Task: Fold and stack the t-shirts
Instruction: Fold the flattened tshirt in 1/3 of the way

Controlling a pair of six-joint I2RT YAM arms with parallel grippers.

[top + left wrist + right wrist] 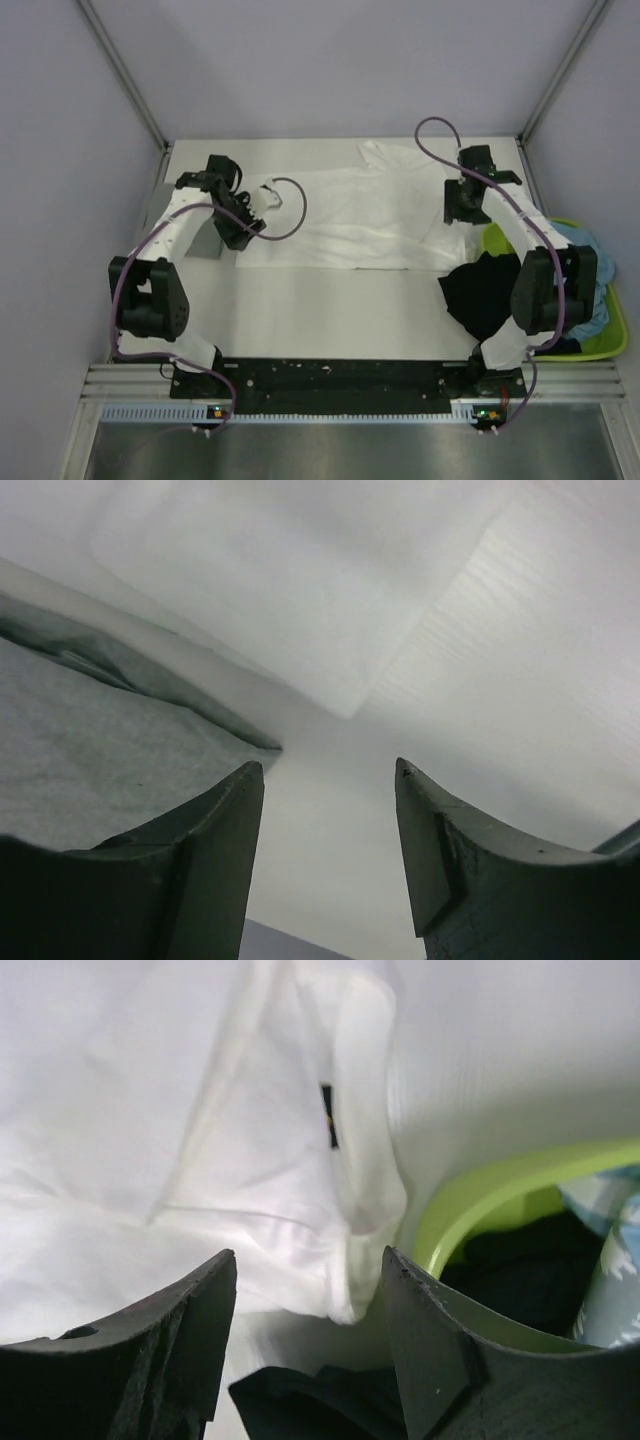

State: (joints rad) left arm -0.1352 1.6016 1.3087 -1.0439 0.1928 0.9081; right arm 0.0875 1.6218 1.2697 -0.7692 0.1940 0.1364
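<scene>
**Both jaws open at the ends of the white t-shirt**

We see the left gripper point(325, 770) with its jaws apart and nothing between them. The white t-shirt point(280, 580) lies flat on the table point(540, 660), ahead of these jaws and not touching them. A grey t-shirt point(90, 760) lies just to the left of the left finger.

We see the right gripper point(310, 1255) with its jaws apart as well, holding nothing. Cloth of the white t-shirt fills the space ahead of and to the left of these jaws, with a small dark tag showing on it. The rim of the green tray point(470, 1195) curves ahead of the right finger. A black t-shirt point(300, 1400) lies beneath the jaws, and more of it sits inside the tray. A light blue t-shirt point(620, 1280) lies in the tray, to the right of the right finger.

In the top view, the white t-shirt spans the table between the two sets of jaws.
</scene>
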